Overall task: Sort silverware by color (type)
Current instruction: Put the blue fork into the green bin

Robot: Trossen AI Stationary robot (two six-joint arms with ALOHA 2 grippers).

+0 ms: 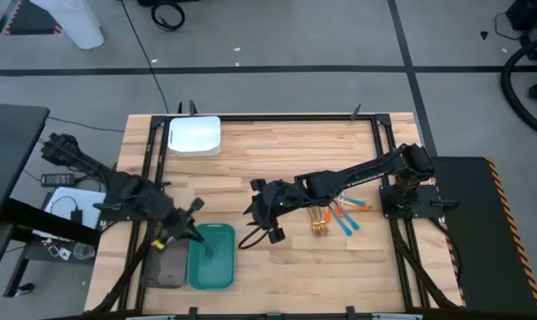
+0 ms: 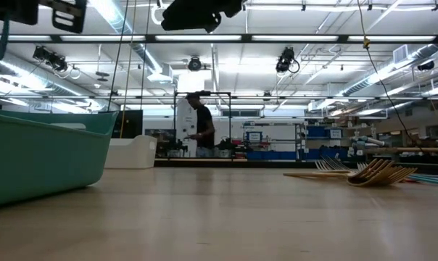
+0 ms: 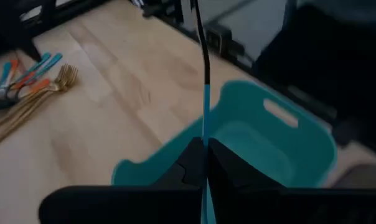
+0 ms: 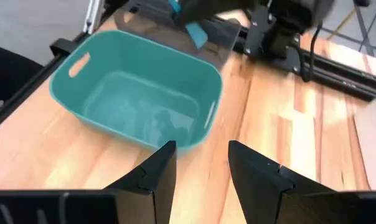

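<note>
The left gripper [image 3: 205, 163] pinches a teal fork [image 3: 206, 118] over the teal tray [image 3: 312, 134], likely matching colors, while the right gripper [image 4: 202, 163] waits beside it with fingers apart, empty.

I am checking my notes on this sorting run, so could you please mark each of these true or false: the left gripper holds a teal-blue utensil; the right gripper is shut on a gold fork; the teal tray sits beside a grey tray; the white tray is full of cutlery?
1. The left gripper holds a teal-blue utensil: true, it is pinched above the teal tray.
2. The right gripper is shut on a gold fork: false, it is open and holds nothing.
3. The teal tray sits beside a grey tray: true.
4. The white tray is full of cutlery: false, it looks bare; the unsorted silverware lies on the table.
</note>
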